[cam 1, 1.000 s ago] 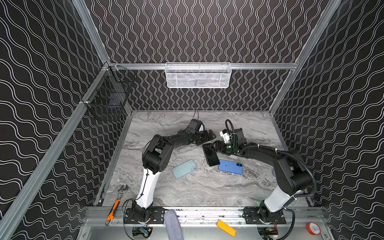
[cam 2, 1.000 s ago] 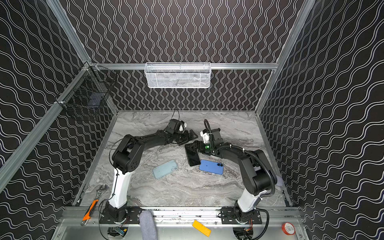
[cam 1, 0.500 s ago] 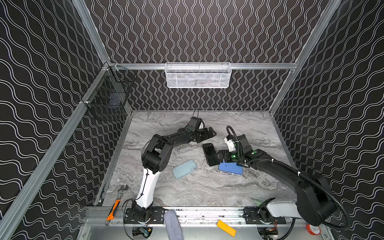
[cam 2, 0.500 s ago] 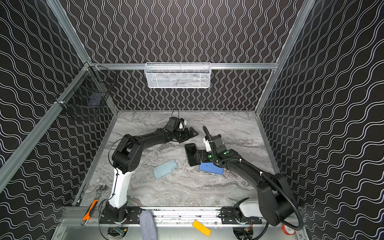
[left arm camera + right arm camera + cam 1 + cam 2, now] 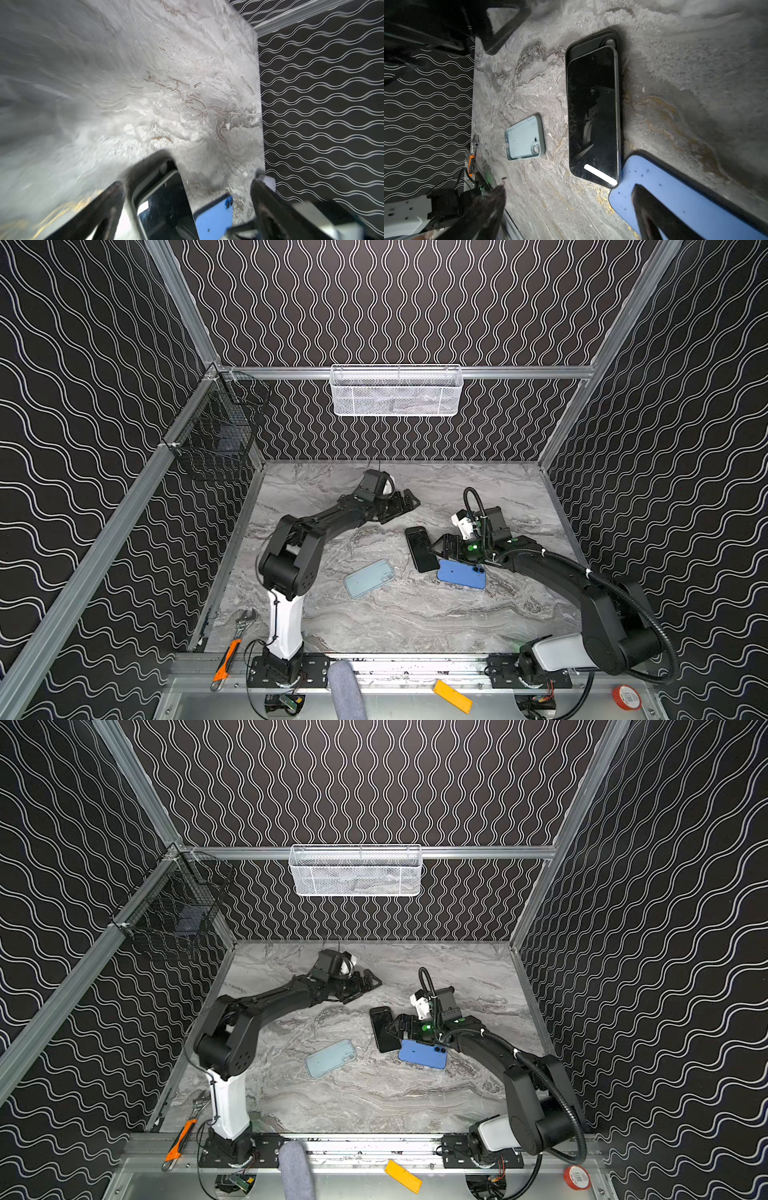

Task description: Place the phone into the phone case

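Observation:
The black phone (image 5: 422,549) (image 5: 593,114) lies screen up at the middle of the marble table. It rests on a black phone case (image 5: 591,39) whose far end sticks out past it, so it sits offset, not flush. My right gripper (image 5: 441,549) (image 5: 569,187) is open and low just right of the phone; one of its fingers (image 5: 652,212) hangs over a blue phone-shaped slab (image 5: 462,573). My left gripper (image 5: 405,504) (image 5: 187,184) is open and holds nothing, a little behind the phone.
A pale teal case (image 5: 370,578) (image 5: 525,139) lies inside up, left of the phone. The blue slab (image 5: 424,1053) touches the phone's near corner. An orange-handled wrench lies at the front left edge. Patterned walls enclose the table.
My right arm has swung its elbow out and down to the right, and its gripper slid forward to sit beside the phone over the blue slab. The phone and the cases have barely moved; the left gripper has risen and shifted a little.

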Controlling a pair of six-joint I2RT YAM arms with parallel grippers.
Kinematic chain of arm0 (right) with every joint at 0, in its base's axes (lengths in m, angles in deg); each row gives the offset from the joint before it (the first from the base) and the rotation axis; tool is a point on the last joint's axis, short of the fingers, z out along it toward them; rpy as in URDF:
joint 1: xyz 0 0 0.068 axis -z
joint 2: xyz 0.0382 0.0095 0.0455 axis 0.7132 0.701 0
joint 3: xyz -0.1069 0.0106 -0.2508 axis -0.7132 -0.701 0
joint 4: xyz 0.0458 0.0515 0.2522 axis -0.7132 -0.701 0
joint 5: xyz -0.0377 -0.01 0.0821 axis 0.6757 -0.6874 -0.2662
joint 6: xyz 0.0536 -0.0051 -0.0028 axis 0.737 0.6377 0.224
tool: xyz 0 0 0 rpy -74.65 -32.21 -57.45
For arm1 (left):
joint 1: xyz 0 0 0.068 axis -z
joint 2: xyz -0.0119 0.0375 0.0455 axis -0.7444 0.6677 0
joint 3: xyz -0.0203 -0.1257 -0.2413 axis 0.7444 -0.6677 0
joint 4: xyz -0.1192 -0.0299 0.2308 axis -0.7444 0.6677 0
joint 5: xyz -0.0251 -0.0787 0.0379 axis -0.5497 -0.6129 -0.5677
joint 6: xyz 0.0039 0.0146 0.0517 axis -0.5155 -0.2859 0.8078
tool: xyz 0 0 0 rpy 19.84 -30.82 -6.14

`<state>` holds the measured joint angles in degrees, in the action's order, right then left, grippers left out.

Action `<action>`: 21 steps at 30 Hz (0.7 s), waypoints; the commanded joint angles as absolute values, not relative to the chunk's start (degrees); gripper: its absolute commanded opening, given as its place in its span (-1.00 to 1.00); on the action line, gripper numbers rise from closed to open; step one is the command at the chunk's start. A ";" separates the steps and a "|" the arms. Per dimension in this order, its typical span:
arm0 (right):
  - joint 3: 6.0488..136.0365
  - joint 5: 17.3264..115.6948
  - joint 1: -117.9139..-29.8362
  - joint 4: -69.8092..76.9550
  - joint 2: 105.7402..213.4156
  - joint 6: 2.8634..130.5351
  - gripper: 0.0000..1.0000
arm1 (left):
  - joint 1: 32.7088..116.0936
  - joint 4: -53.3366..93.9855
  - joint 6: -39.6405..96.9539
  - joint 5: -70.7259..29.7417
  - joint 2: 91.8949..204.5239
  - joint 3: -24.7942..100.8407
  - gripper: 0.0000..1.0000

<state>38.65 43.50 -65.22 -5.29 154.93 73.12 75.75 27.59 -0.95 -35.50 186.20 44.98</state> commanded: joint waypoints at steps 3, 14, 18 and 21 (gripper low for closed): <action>38.06 36.77 -62.67 2.50 158.42 77.70 0.87 | 75.71 29.42 -2.65 -38.53 179.08 37.74 0.97; 39.75 35.00 -61.27 3.11 162.91 77.88 0.83 | 79.41 6.56 -16.89 -45.98 179.65 25.00 0.97; 39.70 33.61 -61.25 2.81 163.95 77.50 0.83 | 80.25 -1.60 -21.90 -46.57 181.94 23.13 0.97; 38.93 33.46 -61.25 2.81 164.45 77.32 0.83 | 80.71 0.01 -21.06 -45.50 181.87 23.64 0.97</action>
<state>39.39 34.74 -61.20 2.14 163.98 77.86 80.32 5.74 -19.44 -45.38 181.88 23.17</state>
